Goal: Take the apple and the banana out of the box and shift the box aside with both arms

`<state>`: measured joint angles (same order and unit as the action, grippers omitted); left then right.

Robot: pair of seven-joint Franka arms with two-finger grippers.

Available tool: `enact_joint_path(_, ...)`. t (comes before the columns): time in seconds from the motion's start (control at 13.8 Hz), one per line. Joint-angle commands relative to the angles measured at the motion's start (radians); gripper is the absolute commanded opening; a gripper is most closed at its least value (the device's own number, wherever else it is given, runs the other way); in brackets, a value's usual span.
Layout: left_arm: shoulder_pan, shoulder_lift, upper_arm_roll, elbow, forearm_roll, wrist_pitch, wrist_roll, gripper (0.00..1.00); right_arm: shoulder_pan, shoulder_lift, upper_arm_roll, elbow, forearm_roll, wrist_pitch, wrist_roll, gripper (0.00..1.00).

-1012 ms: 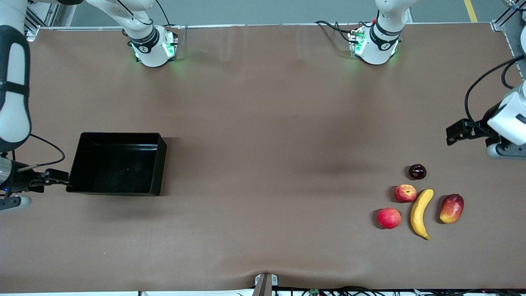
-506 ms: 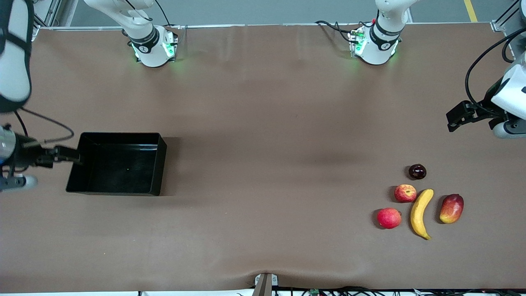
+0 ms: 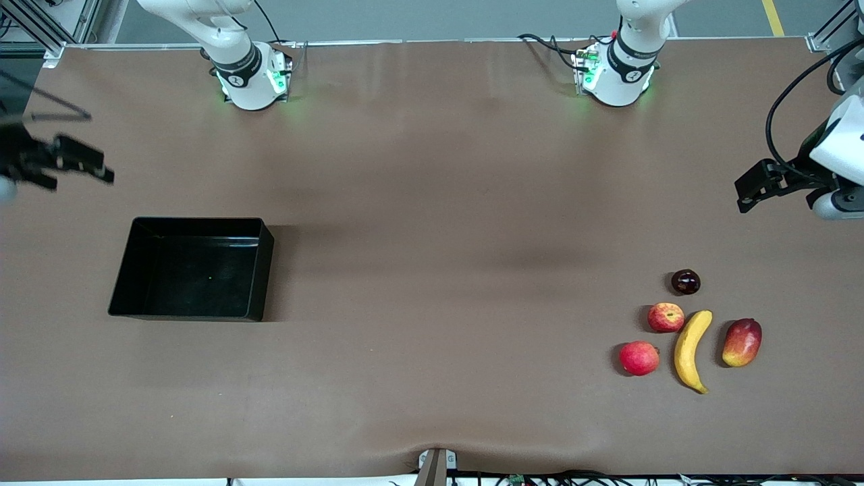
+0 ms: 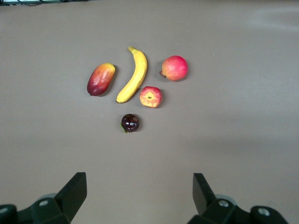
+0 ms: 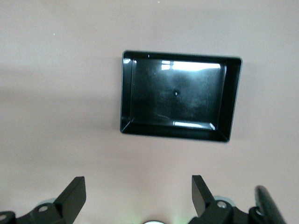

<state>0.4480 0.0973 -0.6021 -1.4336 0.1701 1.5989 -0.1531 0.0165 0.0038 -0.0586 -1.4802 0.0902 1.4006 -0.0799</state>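
Looking at the table, I judge the task is practically finished. The box [image 3: 192,268] stands empty at the right arm's end of the table, and the apple [image 3: 666,317] and the banana [image 3: 692,349] lie on the bare table at the left arm's end, well apart from the box. The banana is just beside the apple, between it and a mango [image 3: 742,342]. A pinkish-red round fruit [image 3: 638,358] lies nearer to the front camera than the apple, and a dark small fruit [image 3: 685,281] lies farther.

My right gripper [image 3: 64,162] is over the table beside the box, fingers released, holding nothing. My left gripper [image 3: 759,185] hangs over the table's edge at its own end, also released and empty.

I think the next move calls only for bringing both arms to rest, without touching anything.
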Motion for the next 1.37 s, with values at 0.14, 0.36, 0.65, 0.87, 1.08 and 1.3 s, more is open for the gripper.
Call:
enact_joint_path(0.14, -0.227, -0.070, 0.275, -0.011, -0.024, -0.063, 0.035, 1.00, -0.036, -0.096, -0.006, -0.069, -0.032, -0.064, 0.014, 1.00)
enact_joint_path(0.36, -0.378, -0.114, 0.434, -0.062, -0.075, -0.082, 0.066, 1.00, -0.024, -0.084, 0.005, -0.048, -0.100, -0.060, 0.014, 1.00)
enact_joint_path(0.65, -0.466, -0.165, 0.531, -0.113, -0.133, -0.079, 0.064, 1.00, 0.000, -0.070, 0.005, -0.020, -0.124, -0.057, 0.017, 1.00)
enact_joint_path(0.87, -0.459, -0.172, 0.513, -0.122, -0.133, -0.083, 0.047, 1.00, -0.013, -0.065, 0.002, -0.023, -0.109, -0.046, 0.012, 1.00)
enact_joint_path(1.08, -0.454, -0.199, 0.499, -0.149, -0.133, -0.079, 0.046, 1.00, -0.015, -0.062, -0.001, -0.023, -0.106, -0.040, 0.012, 1.00)
enact_joint_path(1.3, -0.454, -0.209, 0.489, -0.166, -0.138, -0.077, 0.046, 1.00, -0.017, -0.061, -0.001, -0.025, -0.087, -0.038, 0.012, 1.00)
